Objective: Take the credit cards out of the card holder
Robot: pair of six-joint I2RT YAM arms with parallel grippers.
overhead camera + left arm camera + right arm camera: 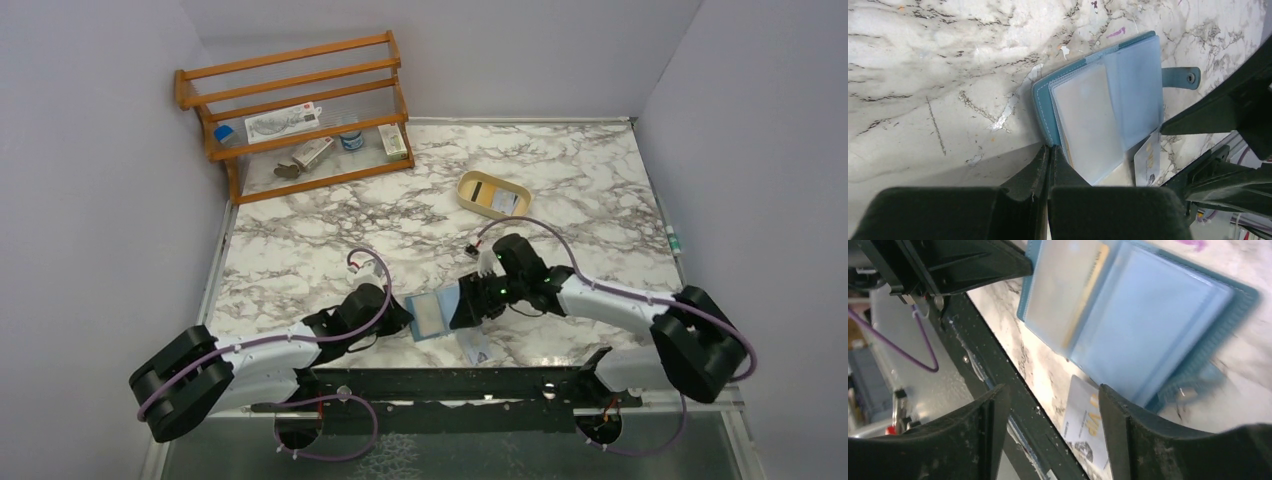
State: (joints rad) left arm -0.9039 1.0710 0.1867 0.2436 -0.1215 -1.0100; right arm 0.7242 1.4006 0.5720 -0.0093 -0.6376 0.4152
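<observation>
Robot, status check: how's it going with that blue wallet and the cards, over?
Left claw shut on wallet edge. Right claw open over loose card on table beside wallet. Second card inside a sleeve. Nothing blocking.

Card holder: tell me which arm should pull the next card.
Right, probably. The right end effector is open and empty beside the card holder; the left end effector is shut at its edge, apparently steadying it.

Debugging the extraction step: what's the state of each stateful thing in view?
card holder: open, flat on the table.
left gripper: shut, pinching the card holder's edge.
loose card: out, lying on the table beside the card holder.
sleeved card: inside its sleeve, gold edge showing.
right gripper: open, empty, above the loose card.
</observation>
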